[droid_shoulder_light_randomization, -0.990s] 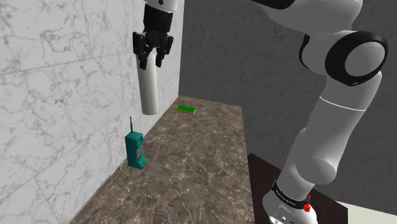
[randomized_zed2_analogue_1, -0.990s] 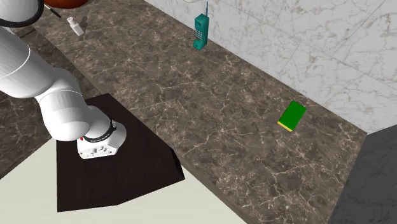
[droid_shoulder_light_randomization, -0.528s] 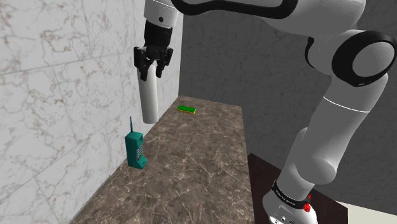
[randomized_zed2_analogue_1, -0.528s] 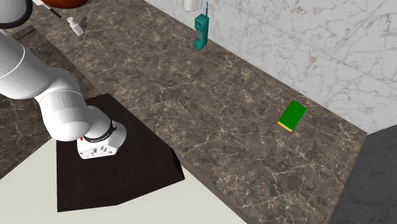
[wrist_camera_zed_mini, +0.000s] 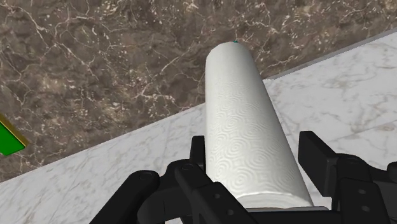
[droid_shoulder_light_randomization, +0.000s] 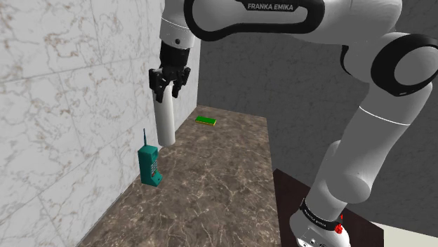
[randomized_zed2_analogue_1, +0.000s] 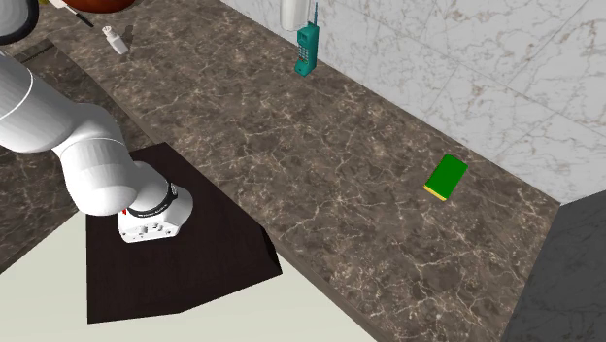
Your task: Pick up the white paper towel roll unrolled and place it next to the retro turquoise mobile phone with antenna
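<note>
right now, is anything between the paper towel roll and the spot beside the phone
Nothing visible. The white embossed paper towel roll in the end effector hangs near the turquoise antenna phone; dark marble counter beside it is bare.

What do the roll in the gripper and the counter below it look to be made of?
The roll looks like white matte paper, going by its embossed swirl pattern. The counter looks like dark brown stone, perhaps marble, going by its pale veins.

Dark veined counter, turquoise phone upright, green block lying flat
</note>
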